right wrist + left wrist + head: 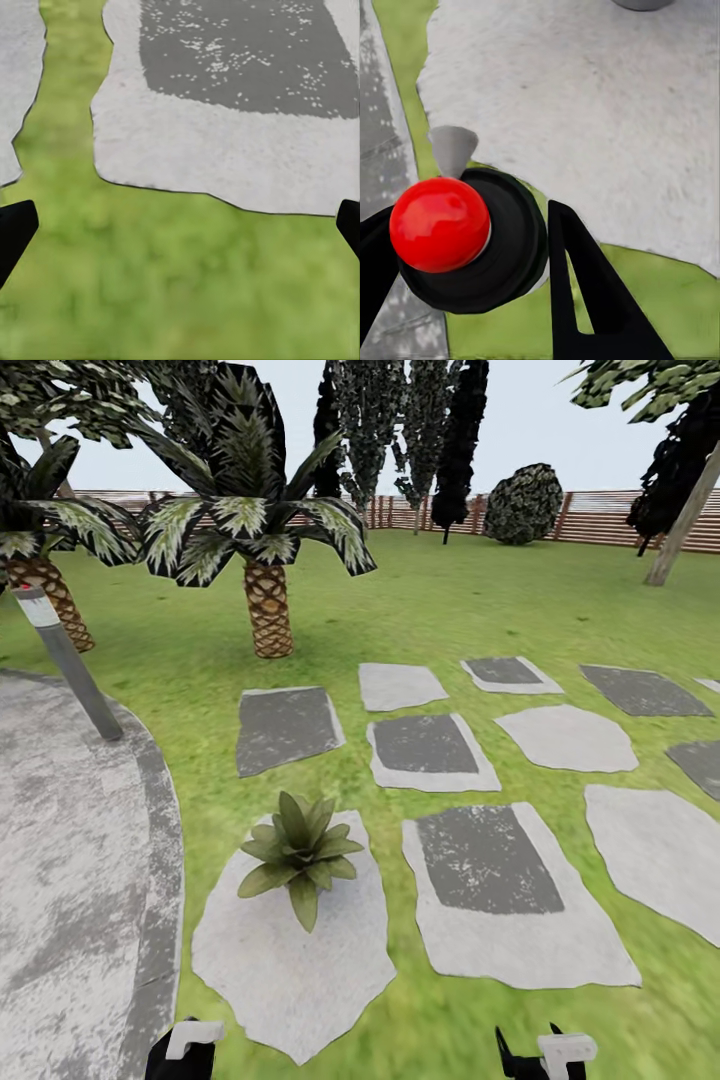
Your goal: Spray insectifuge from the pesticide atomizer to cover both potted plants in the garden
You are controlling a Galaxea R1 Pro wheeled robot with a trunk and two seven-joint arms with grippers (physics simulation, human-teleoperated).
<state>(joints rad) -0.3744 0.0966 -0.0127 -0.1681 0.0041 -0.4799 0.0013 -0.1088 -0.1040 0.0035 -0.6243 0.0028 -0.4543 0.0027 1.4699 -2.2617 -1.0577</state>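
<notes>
The left gripper (469, 214) is closed about the pesticide atomizer (502, 247), seen end-on in the left wrist view: a glossy red knob on a round black body with a small grey cone-shaped nozzle sticking out on the far side, one black finger (585, 300) against one flank and the other finger at the opposite flank. Under it lie a strip of grass and the edge of a pale stepping stone (585, 97). The right gripper (180, 225) is spread wide with nothing in it, its two dark fingertips at the opposite edges of the right wrist view, above grass just beside a stone with a darker grey middle (240, 52). In the head view both grippers sit low, the left gripper (185, 1050) near the rim of the round grey paved patch (70, 880), the right gripper (545, 1055) over the lawn (450, 600). Just ahead of the left one a potted plant (298, 850), a low rosette of olive leaves, stands on the far end of a pale stone (290, 970). Farther off are more stepping stones, a tilted grey post (68, 665), two palms (262, 540), dark trees and a brown slatted fence (600, 515)
</notes>
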